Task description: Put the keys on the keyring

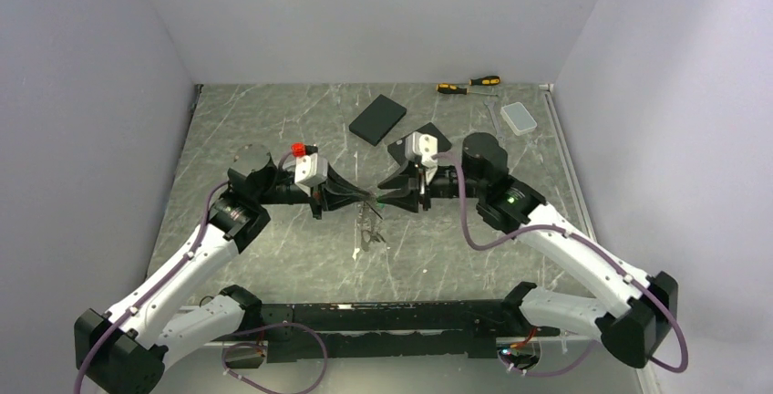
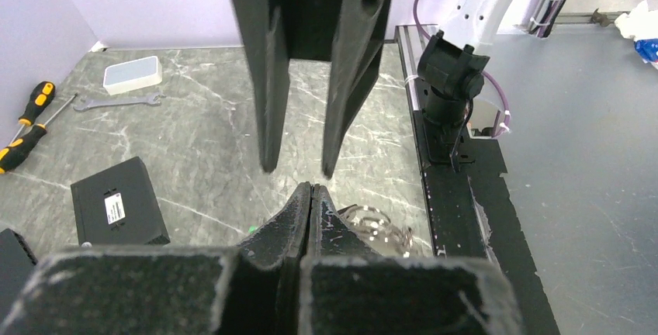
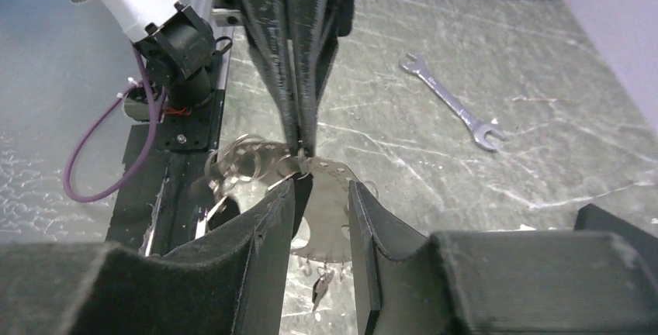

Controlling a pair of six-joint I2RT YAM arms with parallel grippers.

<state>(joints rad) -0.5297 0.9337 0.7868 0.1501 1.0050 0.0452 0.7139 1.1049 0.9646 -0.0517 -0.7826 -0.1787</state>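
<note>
The left gripper (image 3: 301, 143) is closed, pinched on the keyring (image 3: 268, 166) at its tips, and the keys (image 1: 367, 230) are hung just beneath, above the worktop (image 1: 273, 120). The right gripper (image 3: 322, 203) is held open just opposite. If it is closed off-line, the thin loop could be twisted out of the pinch and dropped.

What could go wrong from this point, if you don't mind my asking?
1. The left claw seems to pinch the keyring only with its very tips, so the ring may twist or slip out.
2. The right claw stands open right against those tips. Closing it could knock the left claw, or catch several of the bunched keys instead of one.
</note>
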